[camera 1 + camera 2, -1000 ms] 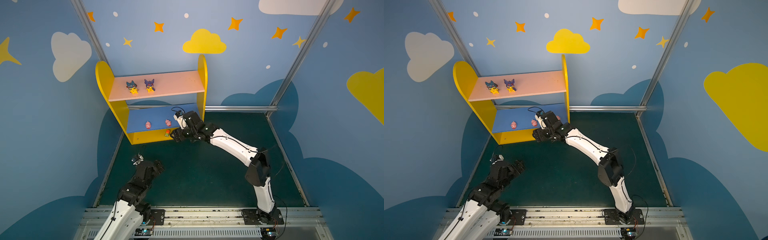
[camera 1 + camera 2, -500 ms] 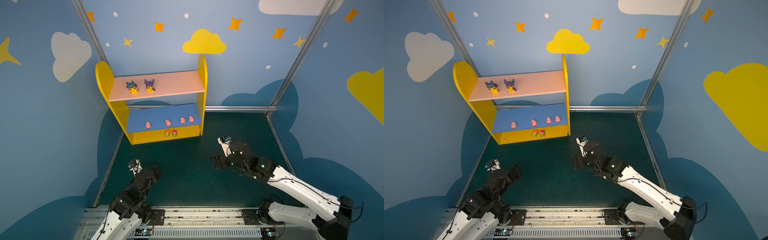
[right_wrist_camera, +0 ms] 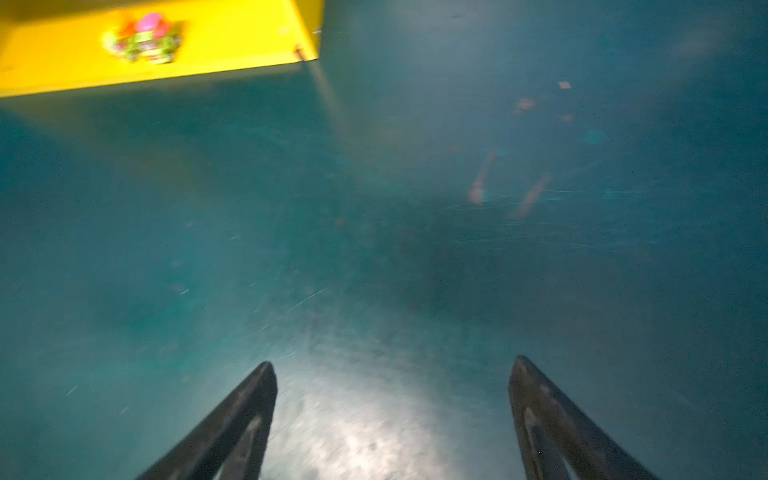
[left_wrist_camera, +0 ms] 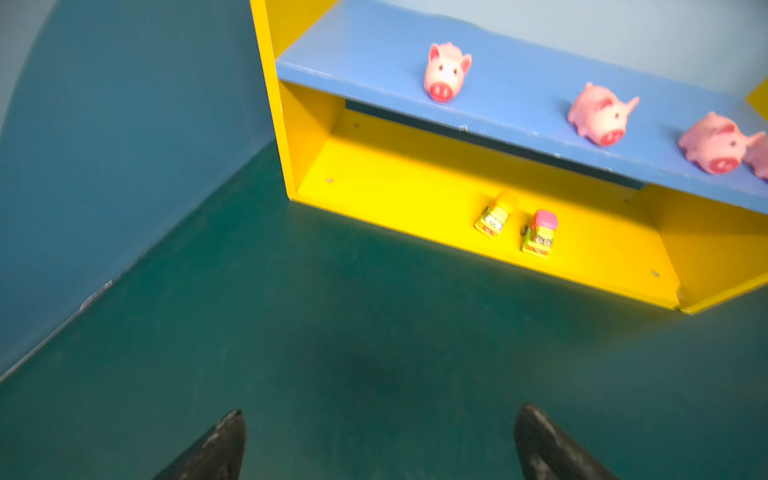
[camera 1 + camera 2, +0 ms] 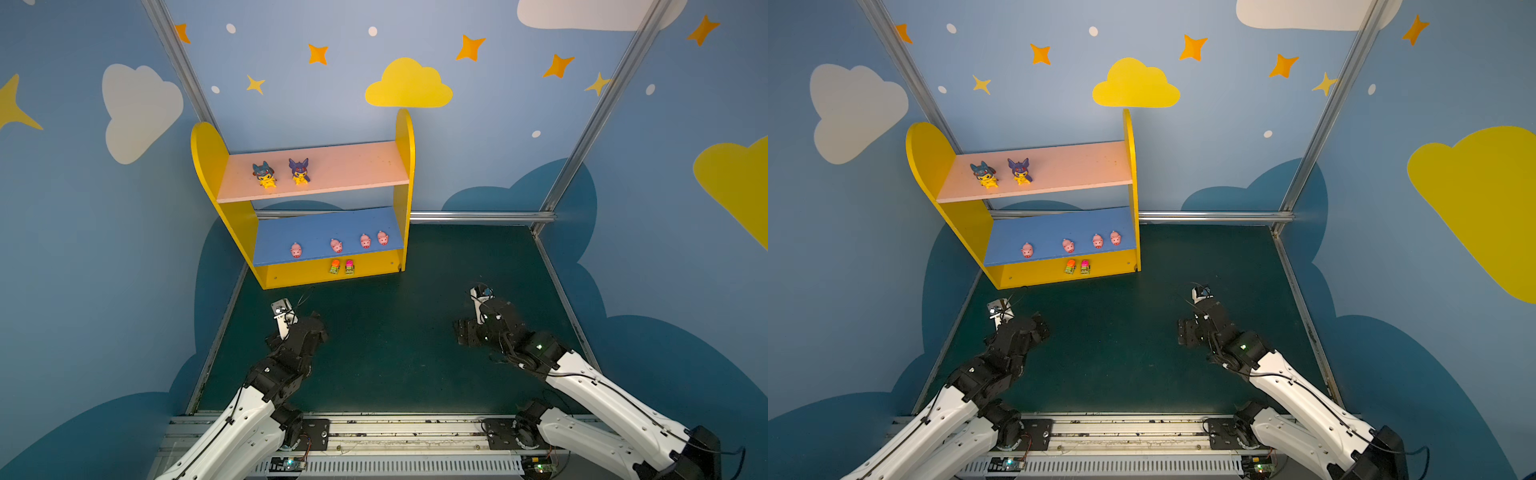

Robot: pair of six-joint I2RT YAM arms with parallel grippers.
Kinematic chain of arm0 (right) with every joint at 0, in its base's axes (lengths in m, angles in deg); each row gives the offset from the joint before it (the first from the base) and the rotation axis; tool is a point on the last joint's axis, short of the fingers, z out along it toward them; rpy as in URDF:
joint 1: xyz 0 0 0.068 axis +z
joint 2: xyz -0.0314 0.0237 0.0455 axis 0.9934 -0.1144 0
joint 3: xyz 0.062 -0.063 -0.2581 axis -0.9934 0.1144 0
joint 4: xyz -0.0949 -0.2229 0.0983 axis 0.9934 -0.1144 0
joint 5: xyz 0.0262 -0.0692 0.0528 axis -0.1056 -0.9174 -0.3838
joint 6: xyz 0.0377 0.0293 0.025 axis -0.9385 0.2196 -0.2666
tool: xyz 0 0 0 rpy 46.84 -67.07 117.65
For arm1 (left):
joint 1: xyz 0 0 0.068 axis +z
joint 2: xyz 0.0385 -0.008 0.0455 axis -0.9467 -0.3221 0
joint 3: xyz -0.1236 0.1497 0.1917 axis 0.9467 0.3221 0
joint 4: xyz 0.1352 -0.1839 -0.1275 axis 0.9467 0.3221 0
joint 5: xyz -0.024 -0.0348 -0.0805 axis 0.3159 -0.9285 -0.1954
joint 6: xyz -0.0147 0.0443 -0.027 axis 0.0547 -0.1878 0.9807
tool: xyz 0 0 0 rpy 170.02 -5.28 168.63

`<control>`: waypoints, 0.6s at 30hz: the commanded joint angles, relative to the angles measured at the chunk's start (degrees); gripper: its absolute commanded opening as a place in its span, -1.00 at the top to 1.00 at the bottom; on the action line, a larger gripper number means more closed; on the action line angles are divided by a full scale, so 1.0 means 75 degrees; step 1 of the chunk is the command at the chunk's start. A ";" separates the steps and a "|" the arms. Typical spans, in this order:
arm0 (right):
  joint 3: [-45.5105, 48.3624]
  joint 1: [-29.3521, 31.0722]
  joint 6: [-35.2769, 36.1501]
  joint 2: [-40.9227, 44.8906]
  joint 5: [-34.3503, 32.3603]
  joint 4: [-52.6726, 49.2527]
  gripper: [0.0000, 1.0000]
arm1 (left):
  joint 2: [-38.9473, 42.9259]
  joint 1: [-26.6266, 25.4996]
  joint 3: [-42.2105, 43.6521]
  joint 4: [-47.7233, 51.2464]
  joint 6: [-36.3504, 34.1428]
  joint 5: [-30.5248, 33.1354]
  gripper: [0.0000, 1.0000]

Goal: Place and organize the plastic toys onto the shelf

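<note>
The plastic toys (image 5: 296,250) all stand on the shelf (image 5: 405,137), and in both top views the green tabletop (image 5: 395,357) carries none of them. The two hooded figurines (image 5: 264,174) sit side by side toward the left end of the pink upper board (image 5: 357,166). The four pink pigs (image 5: 1068,245) line the front of the blue lower board (image 5: 324,226), snouts roughly forward, the left two spaced apart and the right two just beside each other near the shelf's right end. The orange-topped car (image 4: 494,216) and the pink-topped car (image 4: 539,232) stand close together, not touching, on the yellow base (image 4: 395,183), noses toward its front edge. The left hand (image 4: 381,412) hangs over bare tabletop with its fingers spread wide and nothing between them; the right hand (image 3: 393,362) is likewise wide and empty, though its wrist view is blurred. Both hands sit well in front of the shelf, which lies ahead toward the back left corner, so the left hand is the nearer. The cars lie almost straight ahead of it, while the right hand would have to reach diagonally across the middle. The placing looks finished to me; if anything is left, it is evening out the pig row at its crowded right end. Those bodies run front to back, so a hand entering from the front would close across their flanks.
</note>
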 commanded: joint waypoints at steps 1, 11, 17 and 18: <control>0.0120 -0.0446 0.0139 -0.0099 -0.0755 0.0079 -0.73 | -0.0294 0.0694 0.0516 -0.1977 -0.0997 -0.0354 -0.99; 0.1067 -0.1660 0.1656 -0.0585 -0.0724 0.2109 -0.73 | -0.2412 0.2540 0.0756 -0.4818 -0.1841 -0.1599 -0.99; 0.2134 -0.2407 0.2941 -0.0100 -0.0329 0.4714 -0.73 | -0.4289 0.2732 0.0567 -0.6464 -0.2430 -0.1982 -0.99; 0.2481 -0.2652 0.3145 -0.0031 -0.0056 0.5453 -0.73 | -0.4564 0.2746 0.0509 -0.6684 -0.2510 -0.2038 -0.99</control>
